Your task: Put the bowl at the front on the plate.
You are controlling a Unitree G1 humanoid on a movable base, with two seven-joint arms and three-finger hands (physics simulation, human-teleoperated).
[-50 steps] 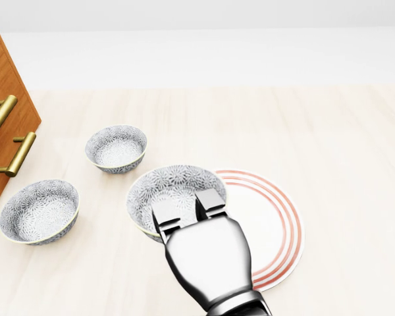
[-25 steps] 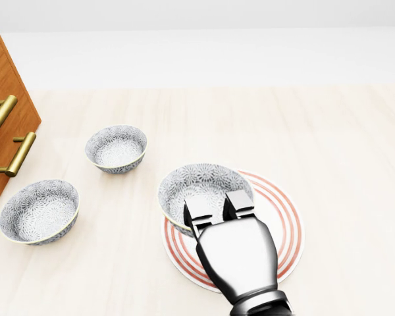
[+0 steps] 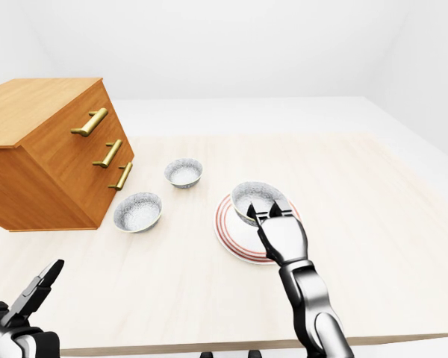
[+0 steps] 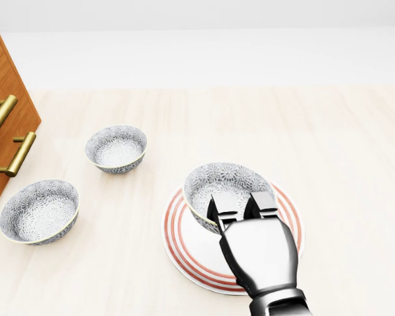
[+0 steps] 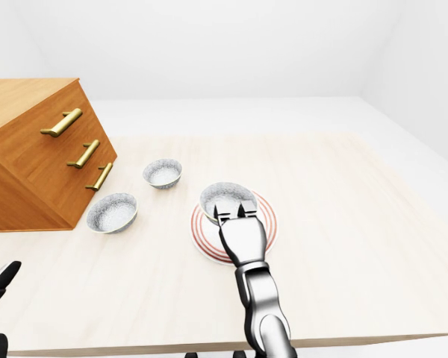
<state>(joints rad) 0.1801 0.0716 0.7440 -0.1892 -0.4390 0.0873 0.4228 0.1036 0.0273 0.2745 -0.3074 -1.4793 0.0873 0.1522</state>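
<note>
A grey patterned bowl (image 4: 225, 182) is over the upper half of the white plate with red rings (image 4: 184, 258), near the middle of the head view. My right hand (image 4: 242, 205) comes up from the bottom edge and is shut on the bowl's near rim, two fingers (image 4: 222, 208) hooked over it. Whether the bowl rests on the plate or hangs just above it I cannot tell. My left hand (image 3: 31, 295) sits low at the bottom left of the left-eye view, fingers spread, holding nothing.
Two more patterned bowls stand left of the plate: a smaller one (image 4: 116, 148) higher up and a wider one (image 4: 39, 210) lower down. A wooden chest of drawers (image 3: 54, 153) with brass handles fills the left side. The light wooden tabletop (image 4: 342, 151) stretches to the right.
My right hand has carried the bowl to the right, from the plate's left rim to over its middle. The two other bowls and the chest have not moved.
</note>
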